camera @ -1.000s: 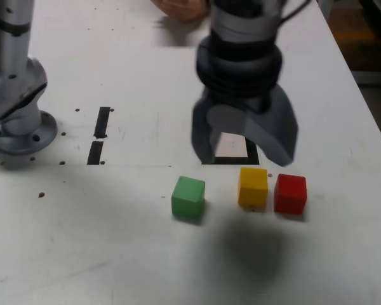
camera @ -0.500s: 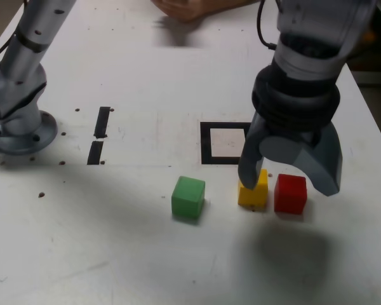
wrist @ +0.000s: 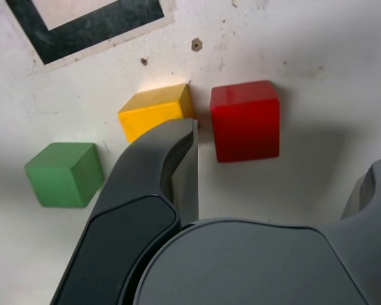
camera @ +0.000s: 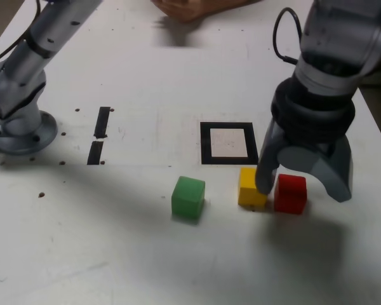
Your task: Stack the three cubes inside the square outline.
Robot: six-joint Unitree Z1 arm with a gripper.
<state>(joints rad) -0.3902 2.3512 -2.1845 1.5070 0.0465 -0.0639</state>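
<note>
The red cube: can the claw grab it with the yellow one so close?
Probably yes. The open claw is still above the cubes; one finger is over the yellow cube's edge, by the narrow gap.

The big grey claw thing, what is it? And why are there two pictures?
That is a robot arm, and the claw is its gripper, which it uses like a hand. One picture comes from a camera beside the table. The other comes from a camera on the arm's wrist, looking down past the claw. On the table lie a green cube, a yellow cube and a red cube, plus a black square outline with nothing in it. The claw is open and holds nothing. It is still above the cubes, with one finger near the gap between yellow and red. A person's hand rests at the far edge.
</note>
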